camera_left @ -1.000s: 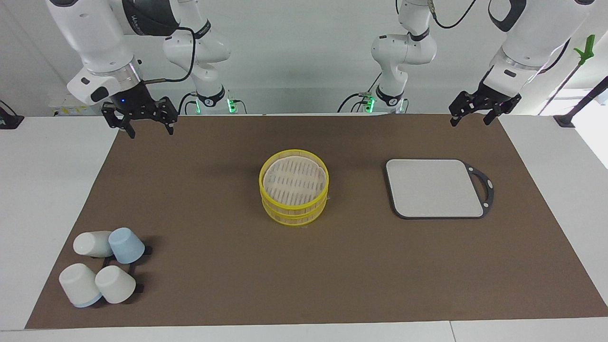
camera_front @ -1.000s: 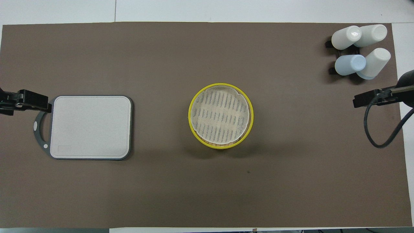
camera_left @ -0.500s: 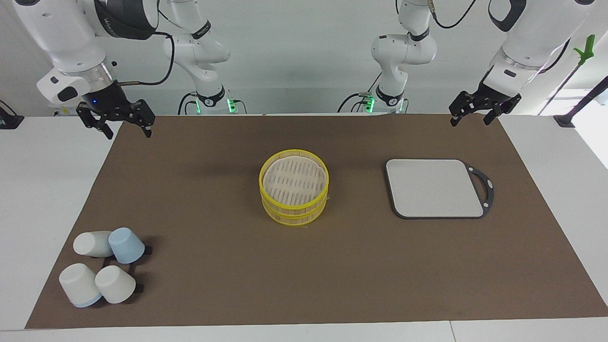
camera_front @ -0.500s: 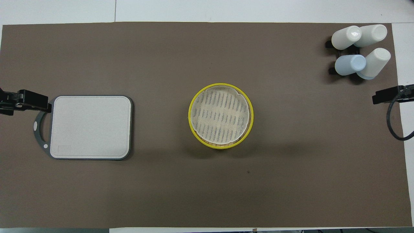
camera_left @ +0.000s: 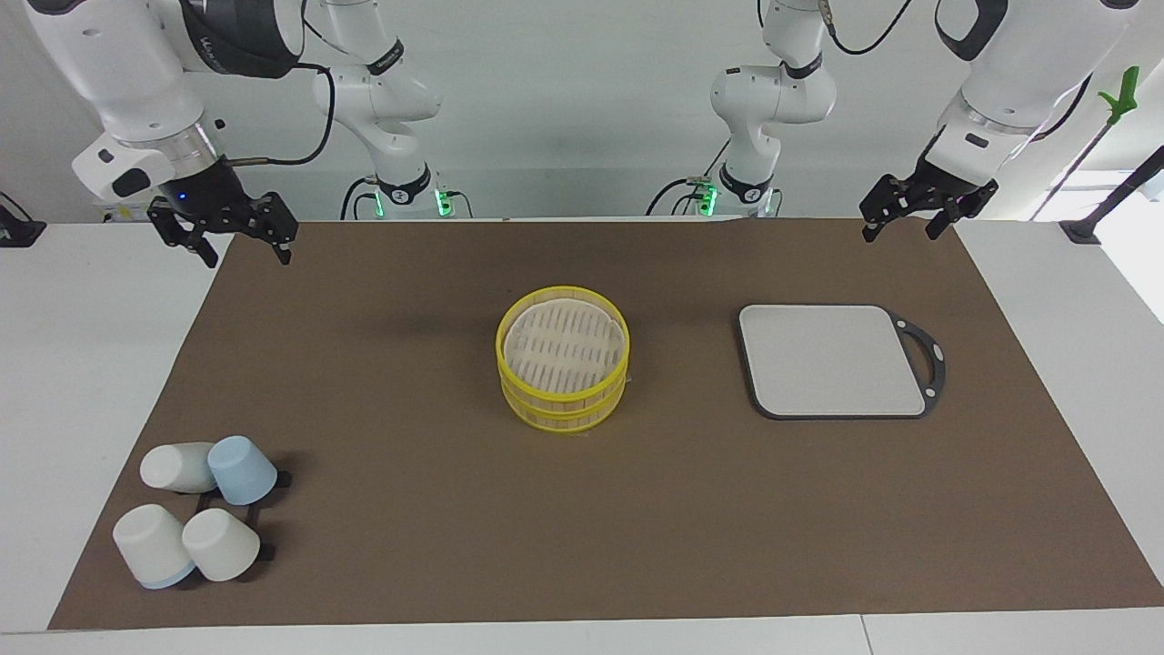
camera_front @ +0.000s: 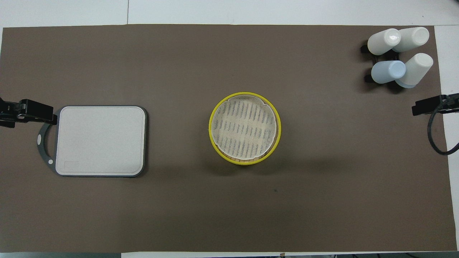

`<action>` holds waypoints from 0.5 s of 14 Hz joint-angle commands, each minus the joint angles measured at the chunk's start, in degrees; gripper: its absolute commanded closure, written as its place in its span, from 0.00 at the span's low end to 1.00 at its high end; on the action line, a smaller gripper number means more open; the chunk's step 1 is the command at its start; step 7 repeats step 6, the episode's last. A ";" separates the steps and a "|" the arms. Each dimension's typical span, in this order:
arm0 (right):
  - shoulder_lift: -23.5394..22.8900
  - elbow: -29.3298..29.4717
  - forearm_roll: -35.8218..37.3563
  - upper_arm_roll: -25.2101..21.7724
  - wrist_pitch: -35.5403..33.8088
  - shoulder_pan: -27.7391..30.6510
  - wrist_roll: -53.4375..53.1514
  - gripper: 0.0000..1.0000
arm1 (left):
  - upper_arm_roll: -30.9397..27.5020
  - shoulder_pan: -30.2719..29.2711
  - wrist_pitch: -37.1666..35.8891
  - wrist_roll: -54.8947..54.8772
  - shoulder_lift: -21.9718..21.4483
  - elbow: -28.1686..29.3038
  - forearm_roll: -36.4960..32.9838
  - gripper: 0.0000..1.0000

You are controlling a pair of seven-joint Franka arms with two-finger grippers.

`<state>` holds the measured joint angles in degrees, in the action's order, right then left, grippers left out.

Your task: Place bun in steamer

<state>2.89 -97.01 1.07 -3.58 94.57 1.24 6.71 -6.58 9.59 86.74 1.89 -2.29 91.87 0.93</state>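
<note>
Yellow rims mark the steamer [camera_left: 563, 367], which stands in the middle of the brown mat [camera_left: 409, 564] with its slatted lid on top. No bun shows in either view. At about 3 o'clock from the steamer in the facing view lies the grey board [camera_left: 829, 360]; at about 8 o'clock stand the upturned cups [camera_left: 195, 509]. The right gripper [camera_left: 235, 246] hangs with fingers apart and holds nothing, over the mat's edge. The left gripper [camera_left: 900, 225] is also open and empty, over the mat's edge.
</note>
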 commanded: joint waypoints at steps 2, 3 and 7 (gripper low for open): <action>0.54 -0.81 -0.19 0.68 -1.23 1.05 0.76 0.00 | 0.43 -0.80 0.71 -0.83 0.01 0.07 0.74 0.00; 0.54 -0.81 -0.10 0.68 -1.23 0.87 0.76 0.00 | 0.43 -0.80 0.71 -0.83 0.01 0.07 0.74 0.00; 0.54 -0.72 -0.19 0.77 -1.32 0.78 0.76 0.00 | 0.43 -0.80 0.71 -0.92 -0.08 0.16 0.74 0.00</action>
